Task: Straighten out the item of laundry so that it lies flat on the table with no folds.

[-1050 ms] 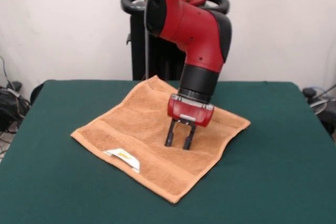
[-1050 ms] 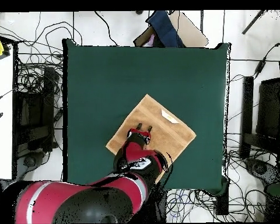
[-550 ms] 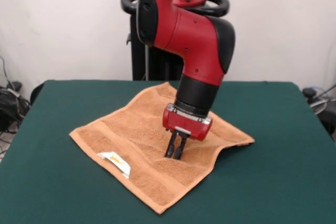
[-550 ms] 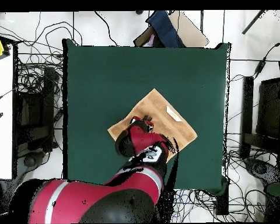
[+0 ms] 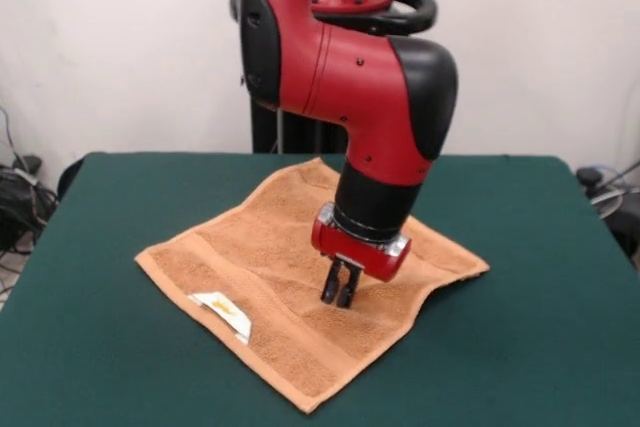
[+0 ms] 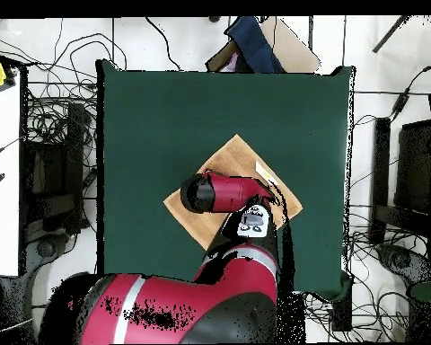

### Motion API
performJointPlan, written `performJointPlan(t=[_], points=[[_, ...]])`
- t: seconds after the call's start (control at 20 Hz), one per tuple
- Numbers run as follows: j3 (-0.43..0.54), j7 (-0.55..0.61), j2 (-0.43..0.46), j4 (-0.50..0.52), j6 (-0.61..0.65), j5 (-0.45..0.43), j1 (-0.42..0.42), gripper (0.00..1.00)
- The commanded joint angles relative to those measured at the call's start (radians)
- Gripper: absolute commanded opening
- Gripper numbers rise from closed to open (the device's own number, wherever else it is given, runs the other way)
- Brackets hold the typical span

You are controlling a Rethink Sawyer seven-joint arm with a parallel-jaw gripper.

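Towel (image 5: 300, 282) spread as diamond mid-table (image 5: 520, 297), near-flat, slight ripple toward right corner. Gripper (image 5: 341, 294) fingers pinched close, tips pressed into cloth centre, seemingly nipping small tuck. Terry: soft, light, limp, drags readily; better grasp at corner or hem.

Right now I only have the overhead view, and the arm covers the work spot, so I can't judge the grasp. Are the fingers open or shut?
Observer: Shut. In the front view the gripper points down with its fingers together, and the tips pinch the towel.
Operator: Where on the towel?
Observer: Well inside it, away from every hem, and nearer the corner at the front view's right.
Operator: Does the cloth lie flat there?
Observer: No. It ripples beside the fingers, and the edge next to that corner seems to arch up off the table.
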Motion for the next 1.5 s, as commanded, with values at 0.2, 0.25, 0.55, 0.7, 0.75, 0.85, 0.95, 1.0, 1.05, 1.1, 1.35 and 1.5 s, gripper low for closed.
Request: performJointPlan(t=[0.2,0.25,0.55,0.7,0.75,0.85,0.95,1.0,1.05,1.1,1.35,1.5], points=[[0.163,0.049,0.036,-0.107,-0.071,0.000,0.012,1.00],[0.168,0.039,0.040,-0.116,-0.071,-0.004,0.008,1.00],[0.219,-0.005,0.044,-0.130,-0.043,-0.015,-0.025,1.00],[0.239,-0.013,0.032,-0.126,-0.010,-0.008,-0.040,1.00],[0.245,-0.018,0.018,-0.116,0.006,-0.007,-0.044,1.00],[0.259,-0.032,-0.014,-0.092,0.049,-0.005,-0.054,1.00],[0.271,-0.049,-0.049,-0.069,0.098,-0.005,-0.064,1.00],[0.263,-0.054,-0.063,-0.063,0.125,-0.009,-0.059,1.00],[0.257,-0.061,-0.074,-0.061,0.158,-0.010,-0.056,1.00],[0.247,-0.060,-0.091,-0.055,0.181,-0.012,-0.050,1.00],[0.251,-0.089,-0.150,-0.022,0.229,-0.035,-0.070,1.00],[0.259,-0.094,-0.196,0.006,0.264,-0.038,-0.075,1.00]])
